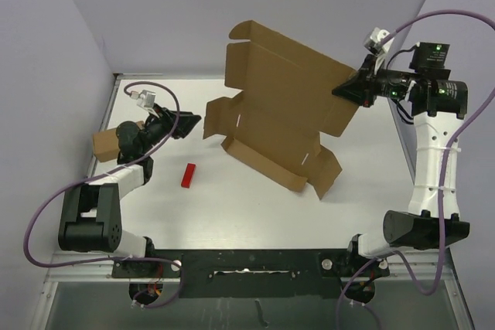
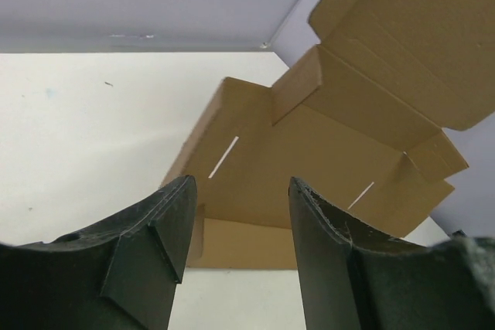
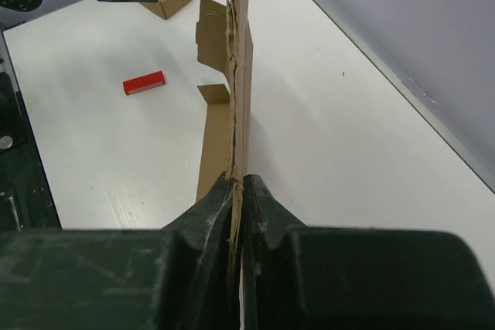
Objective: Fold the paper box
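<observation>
- Top: paper box point(image 1: 282, 106) mid-table point(image 1: 255, 214), half unfolded, big panel tilted up. Right gripper point(image 1: 354, 87) clenched on its right edge. Left gripper point(image 1: 188, 123) released, near the box's left flap, not touching. Red block point(image 1: 189, 175) and small cardboard box point(image 1: 107, 143) by the left arm.
- Left wrist: fingers point(image 2: 166, 222) spread, nothing between; box ahead.
- Right wrist: jaws pinch the panel edge-on.

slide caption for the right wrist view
Edge-on paper box clamped in the right jaws, red block on the table beyond.
</observation>
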Controlling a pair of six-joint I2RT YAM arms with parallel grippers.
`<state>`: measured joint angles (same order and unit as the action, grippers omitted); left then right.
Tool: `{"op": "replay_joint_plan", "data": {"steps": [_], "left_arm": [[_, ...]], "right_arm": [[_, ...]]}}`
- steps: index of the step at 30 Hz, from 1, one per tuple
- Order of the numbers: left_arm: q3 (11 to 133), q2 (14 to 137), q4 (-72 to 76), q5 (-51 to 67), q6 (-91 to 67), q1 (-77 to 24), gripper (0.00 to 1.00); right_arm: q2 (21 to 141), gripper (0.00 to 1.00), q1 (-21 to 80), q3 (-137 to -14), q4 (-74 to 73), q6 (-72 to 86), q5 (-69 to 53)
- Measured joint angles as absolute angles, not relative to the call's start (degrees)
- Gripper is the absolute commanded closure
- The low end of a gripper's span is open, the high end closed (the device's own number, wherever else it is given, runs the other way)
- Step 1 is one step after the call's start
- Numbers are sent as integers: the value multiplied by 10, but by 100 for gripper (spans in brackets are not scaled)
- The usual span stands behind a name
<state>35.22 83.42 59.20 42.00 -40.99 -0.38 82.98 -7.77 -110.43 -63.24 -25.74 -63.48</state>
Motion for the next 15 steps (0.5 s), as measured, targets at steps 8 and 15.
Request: {"op": "replay_joint_plan", "data": {"steps": [8,15], "left_arm": [[335,831,530,399,-362,-40,45],[333,820,458,364,-308,-66,43]], "right_arm": [[845,100,-36,-1086,-640,-315,-599],[845,100,-29,-1029,-634,-332,-590]]}}
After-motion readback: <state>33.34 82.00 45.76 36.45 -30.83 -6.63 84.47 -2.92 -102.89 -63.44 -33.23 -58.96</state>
